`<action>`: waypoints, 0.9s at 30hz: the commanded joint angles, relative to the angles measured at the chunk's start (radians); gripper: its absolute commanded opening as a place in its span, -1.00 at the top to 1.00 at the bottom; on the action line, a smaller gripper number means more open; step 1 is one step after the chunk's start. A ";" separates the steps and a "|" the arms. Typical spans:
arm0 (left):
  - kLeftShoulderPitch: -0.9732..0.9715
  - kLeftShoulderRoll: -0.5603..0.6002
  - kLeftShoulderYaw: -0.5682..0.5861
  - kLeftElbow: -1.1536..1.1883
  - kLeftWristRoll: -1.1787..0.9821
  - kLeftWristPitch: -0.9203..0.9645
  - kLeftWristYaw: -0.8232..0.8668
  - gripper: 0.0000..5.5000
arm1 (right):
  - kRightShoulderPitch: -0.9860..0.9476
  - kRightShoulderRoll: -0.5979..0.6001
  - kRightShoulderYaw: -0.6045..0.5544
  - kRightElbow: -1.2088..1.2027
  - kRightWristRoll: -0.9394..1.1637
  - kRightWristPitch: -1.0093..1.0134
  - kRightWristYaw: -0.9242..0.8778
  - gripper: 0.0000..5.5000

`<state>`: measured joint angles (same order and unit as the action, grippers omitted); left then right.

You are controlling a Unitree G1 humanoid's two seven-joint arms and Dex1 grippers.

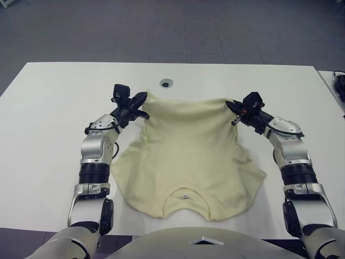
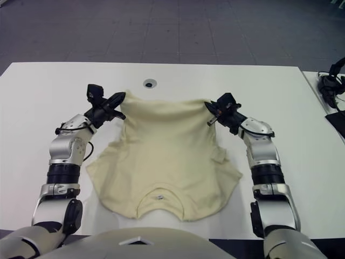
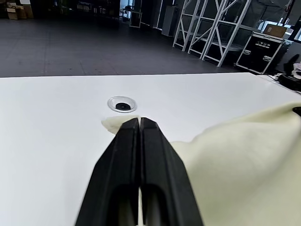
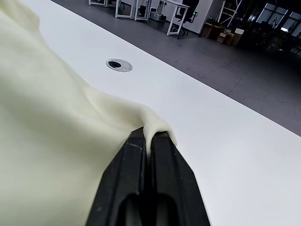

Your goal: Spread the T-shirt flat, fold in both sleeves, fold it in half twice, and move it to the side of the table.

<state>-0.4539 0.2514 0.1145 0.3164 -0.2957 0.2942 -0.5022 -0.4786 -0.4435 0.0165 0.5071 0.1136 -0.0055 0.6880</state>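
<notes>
You're at the spreading step: the T-shirt (image 1: pixel 186 156) lies mid-frame on the desk (image 1: pixel 54 108), with left claw (image 1: pixel 144 99) and right claw (image 1: pixel 230 104) each clenched on an upper corner. By my judgement, every fold remains.

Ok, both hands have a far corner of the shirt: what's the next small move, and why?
Probably open the left hand and right hand now to let the far edge drop onto the desk. Both are shut on the T-shirt's far corners, yet it is not flat: its far edge is still held above the desk.
</notes>
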 commanded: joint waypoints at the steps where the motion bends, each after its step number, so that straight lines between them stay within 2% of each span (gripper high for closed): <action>1: -0.046 -0.009 -0.047 0.090 0.051 -0.031 0.000 0.99 | -0.006 0.009 0.047 0.055 -0.049 -0.004 0.010 1.00; 3: -0.046 -0.008 -0.060 0.108 0.071 -0.047 -0.002 1.00 | 0.003 0.004 0.058 0.067 -0.070 -0.004 0.002 0.85; 12: -0.019 0.017 -0.047 0.098 0.091 -0.078 0.026 0.47 | 0.028 0.008 -0.023 0.007 -0.009 -0.036 -0.015 0.35; 21: 0.009 0.063 -0.009 0.081 0.139 -0.091 0.122 -0.09 | 0.123 -0.061 -0.068 -0.113 0.000 -0.001 -0.011 -0.19; 24: 0.089 0.100 0.004 -0.061 0.154 -0.100 0.136 -0.31 | 0.206 -0.112 -0.071 -0.231 0.000 -0.023 0.033 -0.40; 27: 0.225 0.164 -0.012 -0.306 0.093 -0.071 0.006 -0.50 | 0.301 -0.178 -0.088 -0.349 0.012 -0.051 0.094 -0.58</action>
<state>-0.3146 0.3630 0.1152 0.1649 -0.1638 0.2033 -0.4073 -0.2392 -0.5690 -0.0509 0.2338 0.1140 -0.0362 0.7427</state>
